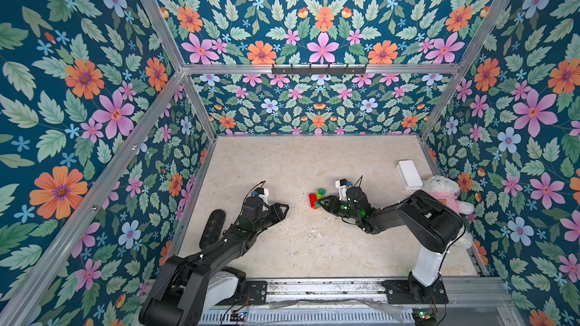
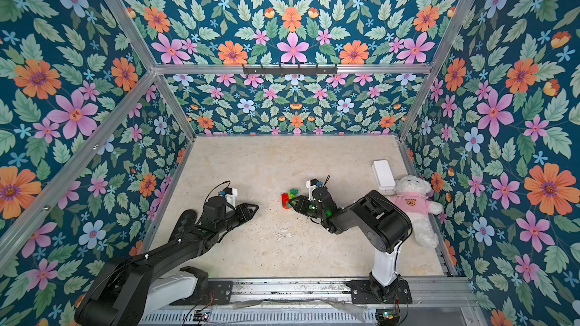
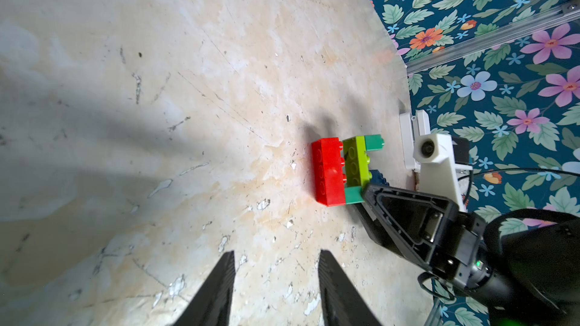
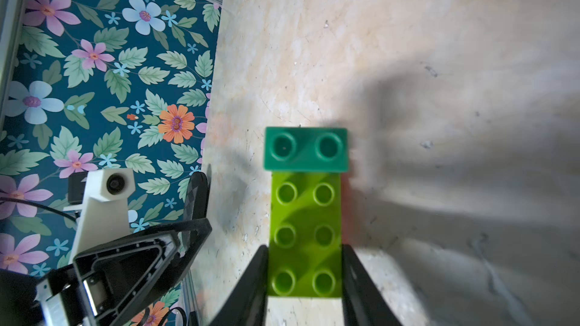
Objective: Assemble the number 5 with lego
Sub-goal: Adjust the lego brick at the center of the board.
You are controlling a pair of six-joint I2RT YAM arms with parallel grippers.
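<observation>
The number 5 [image 3: 351, 164], a small joined figure of studded plastic bricks, lies on its side on your mottled beige tabletop [image 1: 314, 158], near the middle and a little toward the right arm. You can see a red rectangular brick [image 3: 326, 170] with a lime-green rectangular brick [image 4: 306, 214] stacked against it. A small dark-green brick [image 4: 306, 148] sits on the lime one's end away from the right arm, and a second dark-green brick [image 3: 354, 195] sits at the nearer end. A dark blue studded brick [image 3: 378, 177] peeks out just behind; you cannot tell whether it is joined. Your right gripper [image 4: 304, 249] has its jaws closed narrowly on the lime-green brick, a finger against each long side. Your left gripper [image 3: 277, 254] sits near the figure without touching it, jaws partly apart with only bare table between them.
</observation>
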